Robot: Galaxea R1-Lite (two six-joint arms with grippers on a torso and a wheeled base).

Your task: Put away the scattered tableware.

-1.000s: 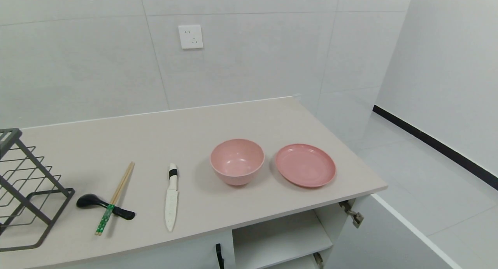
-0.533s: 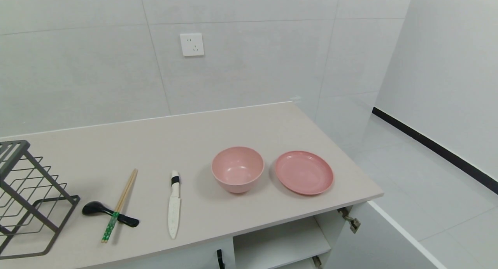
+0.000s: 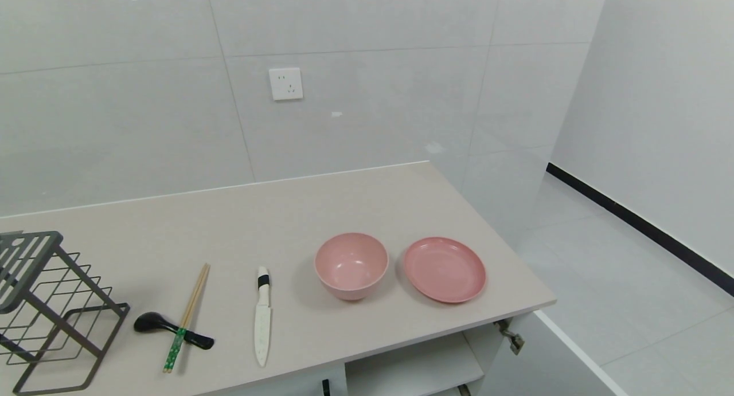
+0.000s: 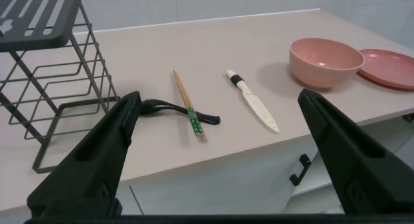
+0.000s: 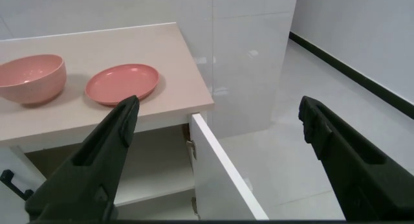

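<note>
Worktop [image 3: 287, 212] carries all the tableware, nothing put away yet, both hands off the edge and holding nothing

Left hand [image 4: 218, 98]: fingers [image 4: 97, 159] spread wide apart. Right hand [image 5: 218, 102]: fingers [image 5: 97, 166] wide apart too

- wire dish rack [image 3: 51, 304]: ahead of left hand, off to its left. Rigid metal, likely where the small items go
- cupboard door [image 5: 220, 179]: swung open just ahead of and below right hand, shelf [image 3: 413, 367] behind it. Keep the arm clear of the door edge
- pink plate [image 3: 444, 269]: ahead of right hand, toward the left one, nearest piece to it, near the worktop end. Looks like light, stiff plastic. Lies flat, so little to get under; best pinched on the raised rim, probably slippery
- pink bowl [image 3: 351, 265]: upright, just beside plate on the far side from right hand, narrow gap between them. Light, rigid, smooth. Pinch the wall over the rim, one finger inside, one outside
- white knife [image 3: 262, 316]: ahead of left hand, toward the bowl side. Thin, lies flat. Take it by the handle end with the black band, not the blade
- chopsticks [image 3: 188, 316]: pair, straight ahead of left hand, lying across the spoon handle. Thin and light, likely to roll or split apart. Grip both together mid-length
- black spoon [image 3: 150, 322]: under the chopsticks, scoop toward the rack. Small and light. Take the handle, chopsticks off first I'd say
</note>
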